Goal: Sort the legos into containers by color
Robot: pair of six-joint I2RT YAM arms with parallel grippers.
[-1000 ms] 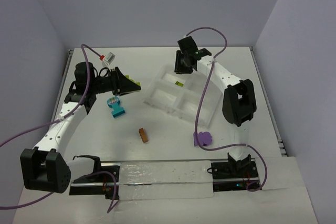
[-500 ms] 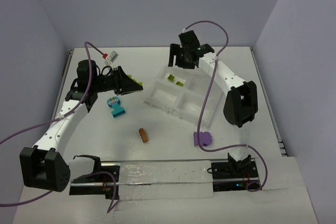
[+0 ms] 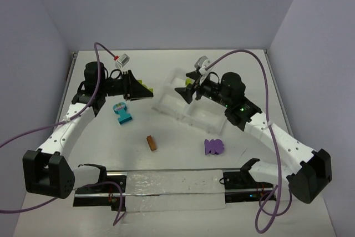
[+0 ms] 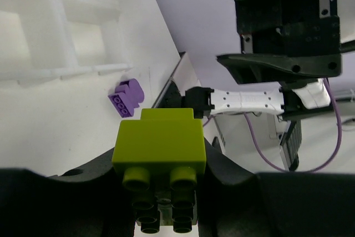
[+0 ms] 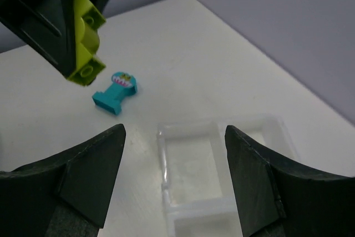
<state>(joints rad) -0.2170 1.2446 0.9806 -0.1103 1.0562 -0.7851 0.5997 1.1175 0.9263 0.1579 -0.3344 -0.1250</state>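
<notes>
My left gripper [image 3: 142, 91] is shut on a lime green lego [image 3: 146, 87] and holds it above the table, left of the tray. In the left wrist view the lime lego [image 4: 160, 145] sits between the dark fingers, studs toward the camera. My right gripper [image 3: 184, 94] hangs open and empty over the left side of the white tray of containers [image 3: 165, 104]. Through its fingers I see one compartment wall [image 5: 164, 165], nothing held. A teal lego [image 3: 122, 113], an orange-brown lego [image 3: 151, 143] and a purple lego [image 3: 213, 147] lie on the table.
A long clear strip [image 3: 172, 186] with black brackets runs along the near edge between the arm bases. Walls close in the table at the left, back and right. The right arm [image 4: 277, 26] looms opposite the left wrist camera.
The right gripper opened over the tray's far compartment, where a lime piece showed half a second ago. Its arm then swung up over the tray. The left arm barely moved.
</notes>
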